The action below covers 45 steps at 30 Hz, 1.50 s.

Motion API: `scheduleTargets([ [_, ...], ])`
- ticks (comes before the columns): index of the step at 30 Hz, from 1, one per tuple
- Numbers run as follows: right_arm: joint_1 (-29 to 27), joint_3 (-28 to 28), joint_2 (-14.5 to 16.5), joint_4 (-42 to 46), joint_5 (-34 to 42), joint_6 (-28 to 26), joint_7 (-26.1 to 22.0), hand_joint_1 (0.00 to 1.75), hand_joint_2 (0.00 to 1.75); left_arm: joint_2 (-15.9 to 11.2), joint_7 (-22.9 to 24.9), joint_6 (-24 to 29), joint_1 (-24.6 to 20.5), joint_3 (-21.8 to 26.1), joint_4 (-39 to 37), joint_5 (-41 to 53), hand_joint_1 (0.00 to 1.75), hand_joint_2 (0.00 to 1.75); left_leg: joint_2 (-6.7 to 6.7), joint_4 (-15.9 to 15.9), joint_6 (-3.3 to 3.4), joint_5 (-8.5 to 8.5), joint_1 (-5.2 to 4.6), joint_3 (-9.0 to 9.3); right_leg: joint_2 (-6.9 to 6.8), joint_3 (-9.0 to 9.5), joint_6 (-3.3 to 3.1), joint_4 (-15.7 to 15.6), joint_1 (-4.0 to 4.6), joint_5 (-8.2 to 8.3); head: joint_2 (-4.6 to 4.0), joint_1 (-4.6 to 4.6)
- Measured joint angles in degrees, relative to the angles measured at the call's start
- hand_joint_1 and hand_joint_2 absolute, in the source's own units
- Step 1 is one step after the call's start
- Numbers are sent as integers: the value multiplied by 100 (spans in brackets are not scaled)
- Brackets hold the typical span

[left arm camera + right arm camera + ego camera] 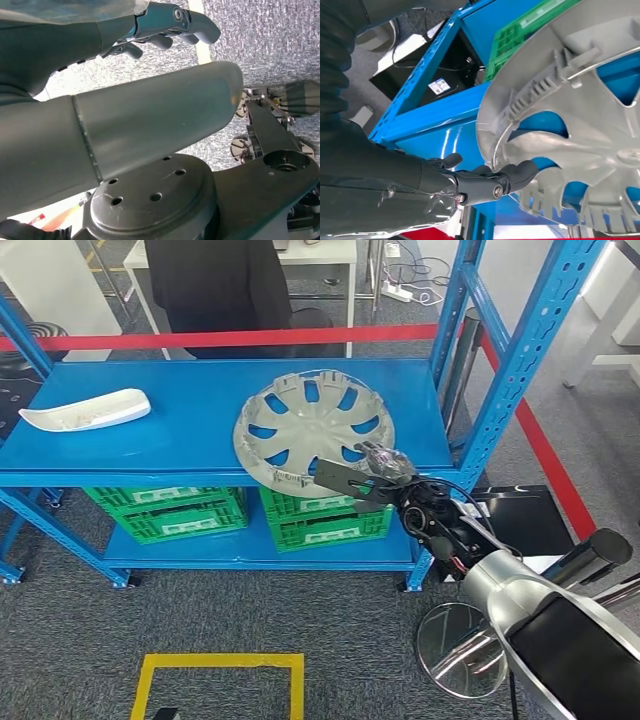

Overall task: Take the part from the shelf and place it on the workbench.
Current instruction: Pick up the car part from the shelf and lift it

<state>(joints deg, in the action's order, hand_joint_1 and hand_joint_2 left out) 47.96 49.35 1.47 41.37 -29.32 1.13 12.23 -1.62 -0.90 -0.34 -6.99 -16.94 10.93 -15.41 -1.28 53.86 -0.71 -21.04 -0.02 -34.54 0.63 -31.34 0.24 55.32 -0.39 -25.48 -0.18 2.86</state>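
Currently we see the round silver-grey plastic wheel cover lying on the blue metal shelf deck, its near edge overhanging the deck's front lip. Our right hand reaches forward to that cover's near right rim; in the right wrist view the fingers extend along the rim edge, and we cannot tell whether they grip it. Our left hand hangs with fingers apart, holding nothing.
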Motion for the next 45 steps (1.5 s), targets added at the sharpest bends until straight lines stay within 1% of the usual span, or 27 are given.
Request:
scheduleTargets([
  [13,-4,2,-109,-128,-18,23,-21,0,175,64,15,2,14,-10,0,-4,0,0,0,0,0,0,0,0,0,0,0,0,0,0,0,0],
  [22,8,34,-132,-223,-134,37,-67,0,175,123,31,-25,50,-125,0,-4,0,0,0,0,0,0,0,0,0,1,0,0,0,0,-1,0],
  [36,71,42,-302,-304,-144,-90,-134,0,175,179,31,-33,144,-157,0,3,0,0,0,0,0,0,0,0,-1,1,0,-1,0,0,-1,0],
  [45,106,1,-471,-117,-164,-222,-138,0,175,161,-37,1,159,-244,0,8,0,0,0,0,0,0,0,0,0,1,0,-1,-1,0,0,0],
])
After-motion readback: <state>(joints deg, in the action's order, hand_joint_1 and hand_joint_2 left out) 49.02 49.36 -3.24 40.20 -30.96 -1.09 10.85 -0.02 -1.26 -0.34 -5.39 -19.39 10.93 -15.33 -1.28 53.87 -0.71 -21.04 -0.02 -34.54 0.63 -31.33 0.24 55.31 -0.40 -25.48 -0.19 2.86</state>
